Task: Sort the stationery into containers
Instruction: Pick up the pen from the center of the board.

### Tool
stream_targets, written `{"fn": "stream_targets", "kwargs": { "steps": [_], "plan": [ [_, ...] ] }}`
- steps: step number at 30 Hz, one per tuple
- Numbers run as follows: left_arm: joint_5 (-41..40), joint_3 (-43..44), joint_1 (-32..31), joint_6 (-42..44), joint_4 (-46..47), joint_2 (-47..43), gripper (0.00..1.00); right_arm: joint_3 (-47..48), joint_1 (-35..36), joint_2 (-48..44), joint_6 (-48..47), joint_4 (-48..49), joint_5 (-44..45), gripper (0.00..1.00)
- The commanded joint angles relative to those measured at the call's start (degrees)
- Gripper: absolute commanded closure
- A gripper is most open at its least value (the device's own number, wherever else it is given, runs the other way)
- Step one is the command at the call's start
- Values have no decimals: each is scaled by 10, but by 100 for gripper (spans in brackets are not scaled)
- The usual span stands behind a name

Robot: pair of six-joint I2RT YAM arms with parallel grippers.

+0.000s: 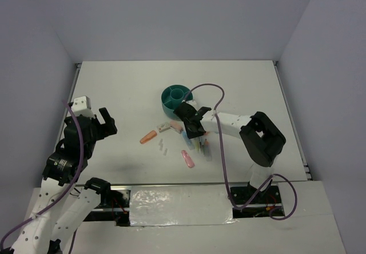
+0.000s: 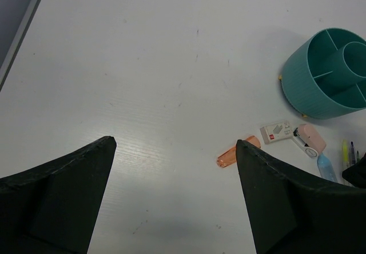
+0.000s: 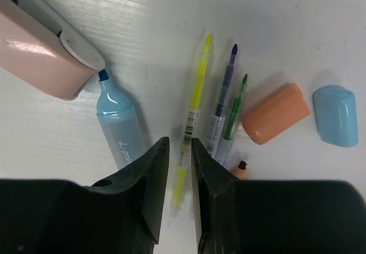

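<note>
Centring mattered: your right gripper straddled the yellow pen, jaws narrowed, clamp unclear, so you needed a square pinch.

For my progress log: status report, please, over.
Left gripper open, holding nothing. Right gripper part open around yellow pen. Teal organizer: visible compartments empty. Purple pen close beside the yellow pen.
</note>
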Motion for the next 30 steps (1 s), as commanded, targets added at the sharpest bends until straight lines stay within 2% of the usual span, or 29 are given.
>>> {"fn": "stream_targets", "kwargs": {
  "steps": [1,14,21,24,25,27,30],
  "plan": [
    [0,4,-5,-4,12,0,1,11,5,6,11,-6,18,70],
    [-1,4,-8,-4,9,6,1,-7,-2,21,13,11,12,68],
    [0,18,-9,-2,3,43,1,-16,-2,24,24,22,4,73],
    [13,44,-12,-12,-13,71,1,-15,-1,23,31,16,5,85],
    [25,54,-12,-19,-32,82,1,-13,-2,20,34,12,8,100],
    [93,67,-14,-41,-30,111,1,-12,-2,-9,43,-1,20,100],
    [116,48,-51,-84,2,141,1,2,-1,-90,50,-36,43,100]
  ]
}}
